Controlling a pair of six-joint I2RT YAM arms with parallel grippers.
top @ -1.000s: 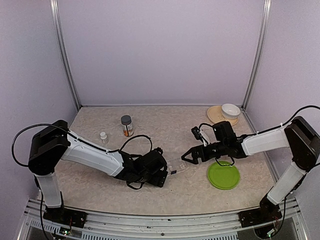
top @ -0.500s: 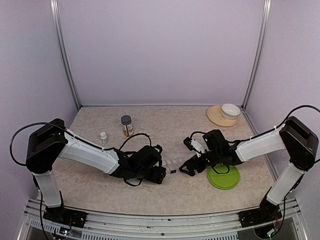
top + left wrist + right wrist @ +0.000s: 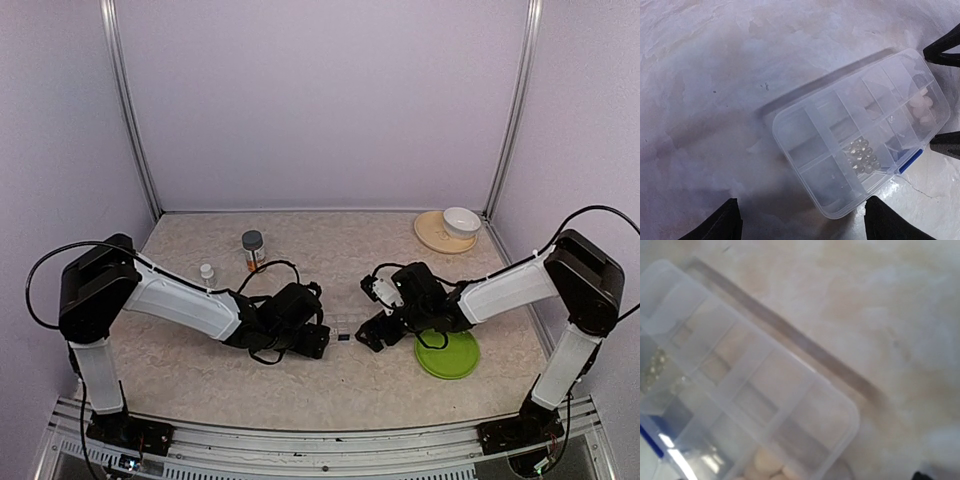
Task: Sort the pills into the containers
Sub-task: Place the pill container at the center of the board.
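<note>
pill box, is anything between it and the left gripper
Nothing visible. In the left wrist view the pill box lies on the table just ahead of the open left gripper, with no object between them.

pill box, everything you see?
The pill box is clear plastic, rectangular, round-cornered, two rows of compartments, blue clasp on one long edge. Pale beads sit in one compartment, larger pinkish pills in an end one. It lies flat on the table between the open left pincer and right pincer; contact unclear.

Left tool [image 3: 330,340] and right tool [image 3: 368,335] low, inward-facing, nearly tip-to-tip (fingers [image 3: 725,225] of each wide apart).
</note>
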